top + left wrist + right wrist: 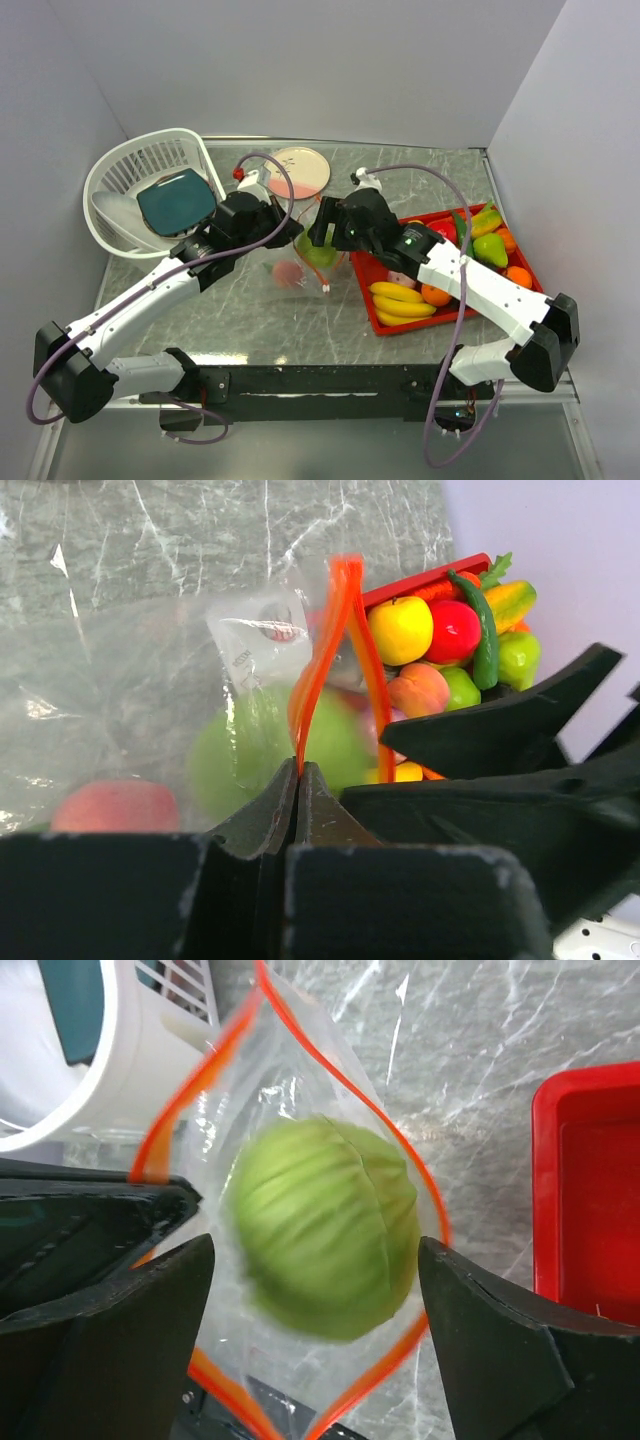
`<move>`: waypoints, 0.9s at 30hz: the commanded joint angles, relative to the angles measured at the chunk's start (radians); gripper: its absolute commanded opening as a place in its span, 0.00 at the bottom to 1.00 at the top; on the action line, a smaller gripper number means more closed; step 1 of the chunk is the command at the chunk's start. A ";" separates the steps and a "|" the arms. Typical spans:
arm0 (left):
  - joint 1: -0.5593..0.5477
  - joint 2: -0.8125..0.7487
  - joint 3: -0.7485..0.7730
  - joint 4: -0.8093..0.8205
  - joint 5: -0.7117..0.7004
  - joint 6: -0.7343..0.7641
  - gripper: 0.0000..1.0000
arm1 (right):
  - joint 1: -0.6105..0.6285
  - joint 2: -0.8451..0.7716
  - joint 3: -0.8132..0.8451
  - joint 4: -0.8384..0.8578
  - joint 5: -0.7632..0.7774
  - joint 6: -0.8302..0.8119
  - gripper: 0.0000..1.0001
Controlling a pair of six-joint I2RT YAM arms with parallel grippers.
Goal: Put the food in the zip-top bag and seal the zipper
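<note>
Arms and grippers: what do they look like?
The left arm and right arm have white links with black joints and bases; a mauve cable loops along each. The left gripper and right gripper are matt black with broad wedge-shaped fingers. A small green light glows on the right arm's wrist.

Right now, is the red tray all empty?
No, in the top view the red tray holds bananas, an orange and a green pear.
</note>
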 commanded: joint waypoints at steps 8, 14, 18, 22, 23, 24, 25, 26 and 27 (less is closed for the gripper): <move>-0.004 -0.038 0.020 0.028 -0.037 -0.017 0.01 | 0.002 -0.117 0.066 -0.042 0.094 -0.031 0.93; -0.004 -0.076 0.045 -0.039 -0.102 0.003 0.01 | -0.031 -0.197 0.005 -0.120 0.200 -0.018 0.96; 0.003 -0.041 0.058 -0.088 -0.119 0.023 0.01 | -0.102 -0.264 -0.111 -0.104 0.162 0.002 0.97; 0.003 -0.035 0.028 -0.048 -0.084 0.014 0.01 | -0.128 -0.280 -0.211 -0.051 0.079 0.005 0.95; 0.003 -0.038 0.023 -0.044 -0.085 0.014 0.01 | -0.127 -0.281 -0.219 -0.050 0.076 0.008 0.95; 0.003 -0.033 0.031 -0.056 -0.085 0.014 0.01 | -0.127 -0.281 -0.227 -0.047 0.074 0.009 0.94; 0.003 -0.030 0.039 -0.064 -0.088 0.017 0.01 | -0.127 -0.284 -0.239 -0.042 0.066 0.007 0.93; 0.003 -0.027 0.043 -0.068 -0.088 0.021 0.01 | -0.128 -0.286 -0.243 -0.025 0.044 0.004 0.91; 0.003 -0.025 0.049 -0.070 -0.088 0.023 0.01 | -0.127 -0.287 -0.248 -0.015 0.024 0.004 0.90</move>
